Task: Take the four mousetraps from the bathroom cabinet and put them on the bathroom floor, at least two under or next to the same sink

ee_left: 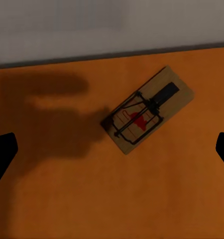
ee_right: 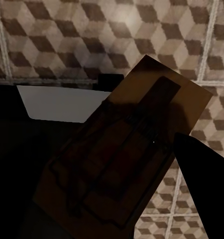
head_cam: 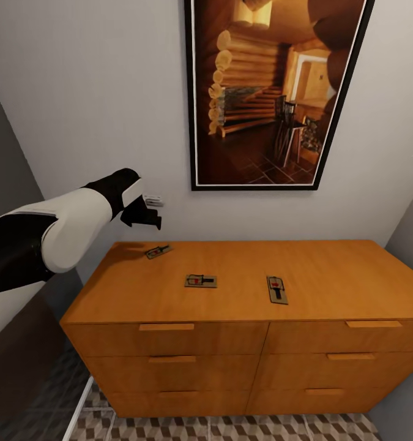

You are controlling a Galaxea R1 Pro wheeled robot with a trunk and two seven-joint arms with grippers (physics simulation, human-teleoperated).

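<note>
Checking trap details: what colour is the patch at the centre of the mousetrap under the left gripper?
Red, on the mousetrap's brown board; clearest in the left wrist view.

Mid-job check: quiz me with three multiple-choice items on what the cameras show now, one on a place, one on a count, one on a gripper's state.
1. Where is the mousetrap that the left gripper hangs over?
A. On the cabinet top near its back left corner
B. In an open drawer
C. On the floor tiles

2. How many mousetraps lie on the cabinet top in the head view?
A. One
B. Three
C. Five

3. What is the right gripper doing?
A. Open over the cabinet
B. Shut on a mousetrap above the tiled floor
C. Pulling a drawer handle

Answers:
1. A: the back-left mousetrap lies on the cabinet under the open left gripper, by the wall.
2. B: that one, the middle mousetrap and the right-hand mousetrap.
3. B: the right wrist view shows the held mousetrap at the finger, floor behind.
</note>
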